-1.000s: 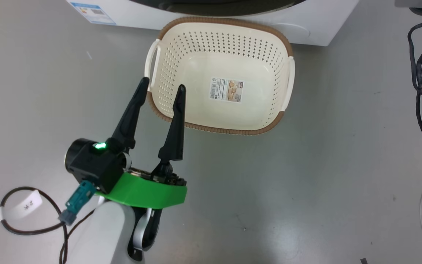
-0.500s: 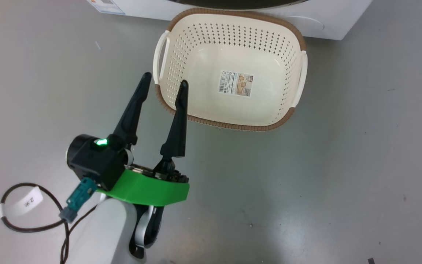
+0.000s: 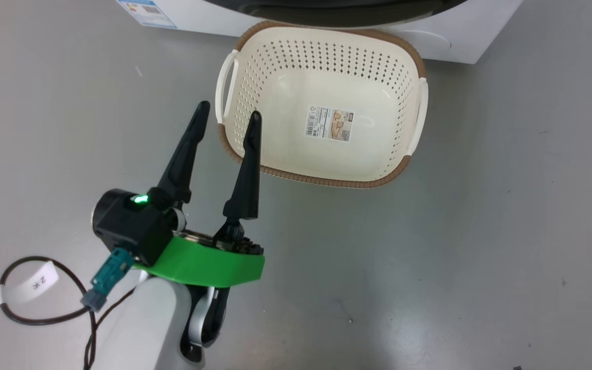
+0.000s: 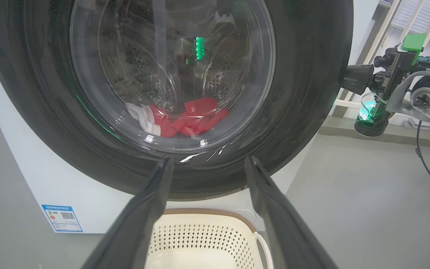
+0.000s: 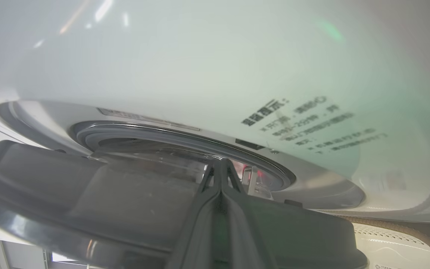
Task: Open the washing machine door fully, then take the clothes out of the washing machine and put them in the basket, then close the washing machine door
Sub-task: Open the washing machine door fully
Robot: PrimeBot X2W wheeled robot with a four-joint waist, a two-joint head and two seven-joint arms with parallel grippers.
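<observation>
Head view: left hand hangs over the floor w/ fingers spread wide, holding nothing, tips by the near-left corner of the basket. Basket is empty bar a label sticker. It sits on the floor right up against the washing machine.

Left wrist view: left hand points straight at the washing machine door, basket just below. The clothes, red w/ white, lie at the bottom of the drum, behind the door glass. Right hand is at the door's rim edge on that view's right side, so it's by far the nearer arm for the pull.

Right wrist view: right hand is closed, fingers pressed together, nothing btwn them, tips tucked into the gap btwn door and machine front. Door only ajar, gasket showing. Prob. next: swing that edge out, away from the machine. Hinge presumably on the opposite side.
</observation>
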